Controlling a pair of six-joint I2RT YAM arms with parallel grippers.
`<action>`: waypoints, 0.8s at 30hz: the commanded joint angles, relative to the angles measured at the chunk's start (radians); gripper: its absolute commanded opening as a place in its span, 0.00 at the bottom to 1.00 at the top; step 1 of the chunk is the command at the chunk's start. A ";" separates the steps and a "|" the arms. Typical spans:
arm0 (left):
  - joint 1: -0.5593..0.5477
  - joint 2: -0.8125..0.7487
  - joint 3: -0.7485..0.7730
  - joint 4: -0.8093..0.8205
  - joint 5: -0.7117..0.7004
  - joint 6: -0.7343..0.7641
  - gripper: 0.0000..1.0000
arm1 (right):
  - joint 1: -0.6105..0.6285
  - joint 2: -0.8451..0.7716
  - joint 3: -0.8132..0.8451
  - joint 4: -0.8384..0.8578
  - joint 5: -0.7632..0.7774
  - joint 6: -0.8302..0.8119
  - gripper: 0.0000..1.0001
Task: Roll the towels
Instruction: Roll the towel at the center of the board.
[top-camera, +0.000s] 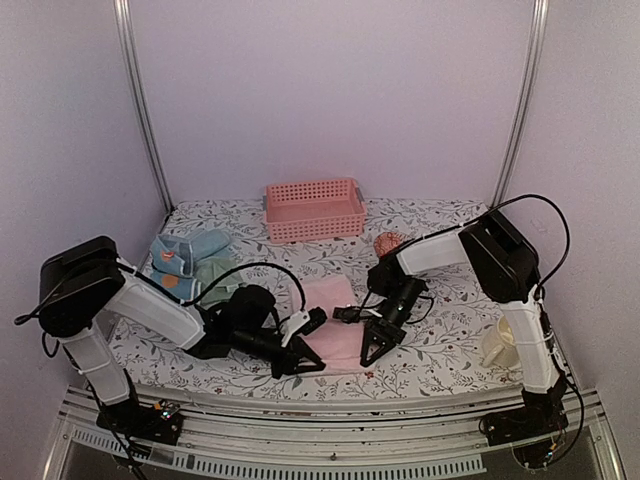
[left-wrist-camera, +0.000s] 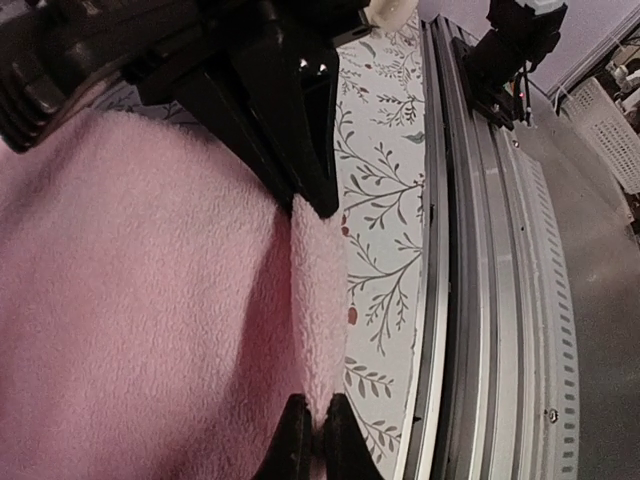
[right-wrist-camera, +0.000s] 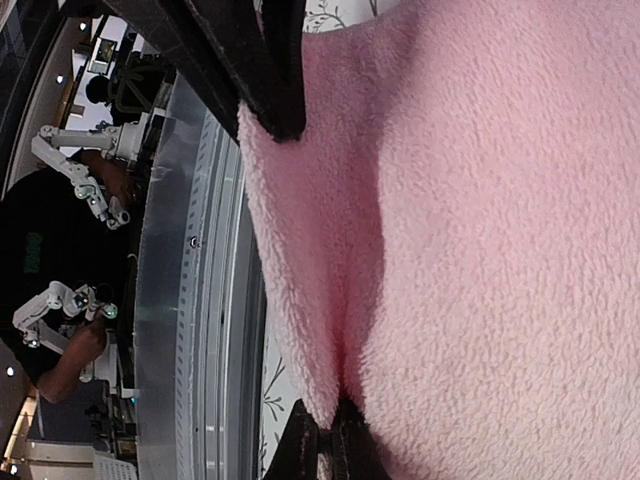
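Note:
The pink towel (top-camera: 330, 320) lies flat on the flowered table near the front edge. My left gripper (top-camera: 308, 362) is shut on its near left edge, pinching a fold of pink cloth (left-wrist-camera: 318, 330). My right gripper (top-camera: 372, 352) is shut on its near right edge, pinching the same raised fold (right-wrist-camera: 310, 300). Each wrist view shows the other gripper's black fingers at the far end of the fold. The blue spotted towel (top-camera: 170, 262), the plain light blue towel (top-camera: 205, 243) and the sage green towel (top-camera: 215, 277) lie piled at the back left.
A pink slatted basket (top-camera: 315, 210) stands at the back middle. A small round pinkish object (top-camera: 387, 242) lies behind the right arm. A cream cup (top-camera: 497, 345) stands at the right edge. The metal rail (left-wrist-camera: 480, 300) runs along the table's front edge.

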 joint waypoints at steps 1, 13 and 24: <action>0.051 0.085 0.020 -0.050 0.186 -0.113 0.00 | -0.034 0.118 0.052 -0.141 -0.024 -0.014 0.04; 0.077 0.177 0.077 -0.104 0.164 -0.275 0.00 | -0.083 -0.166 -0.038 0.013 0.021 0.118 0.36; 0.082 0.233 0.087 -0.060 0.175 -0.535 0.00 | 0.215 -0.668 -0.517 0.737 0.662 0.270 0.34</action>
